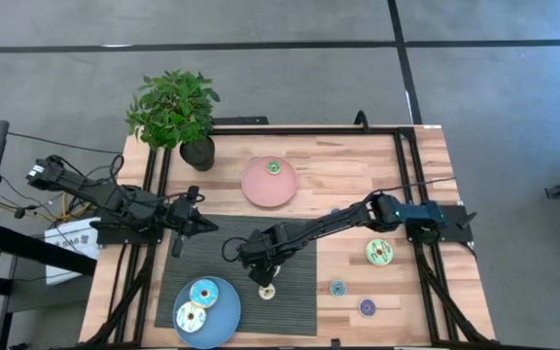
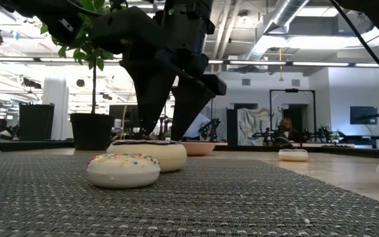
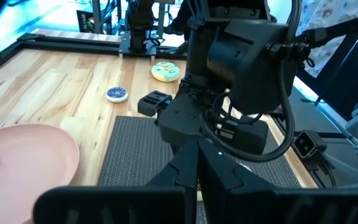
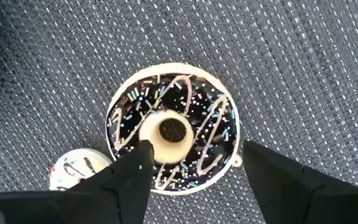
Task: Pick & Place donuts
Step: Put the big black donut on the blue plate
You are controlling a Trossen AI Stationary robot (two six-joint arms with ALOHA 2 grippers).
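A chocolate-iced donut [image 4: 171, 134] lay flat on the dark ribbed mat [image 1: 290, 292], its cream body topped with dark brown icing, pale drizzle lines and fine coloured sprinkles. Just beside it sat a smaller cream donut [image 2: 123, 170] with white icing and sprinkles; whether the two touched could not be told.

The right pincer [image 4: 194, 165] hung directly above the chocolate donut with its fingers spread wide, one dark fingertip [image 4: 132, 168] over the ring's edge near the hole and the other out past its rim. It held nothing.

On the blue plate [image 1: 224, 318] at the mat's near left corner lay a teal-iced donut [image 1: 203, 293] and a cream one [image 1: 192, 316]. A small green donut [image 1: 273, 167] rested on the pink plate [image 1: 261, 190], farther back on the wooden tabletop [image 1: 358, 165]. To the right of the mat lay a larger pale green donut [image 1: 379, 253], a small teal one [image 1: 337, 288] and a small blue-purple one [image 1: 367, 307].

The left pincer [image 1: 205, 226] waited over the mat's back left corner, fingers pressed together and empty. A potted plant [image 1: 175, 115] stood at the tabletop's back left corner.
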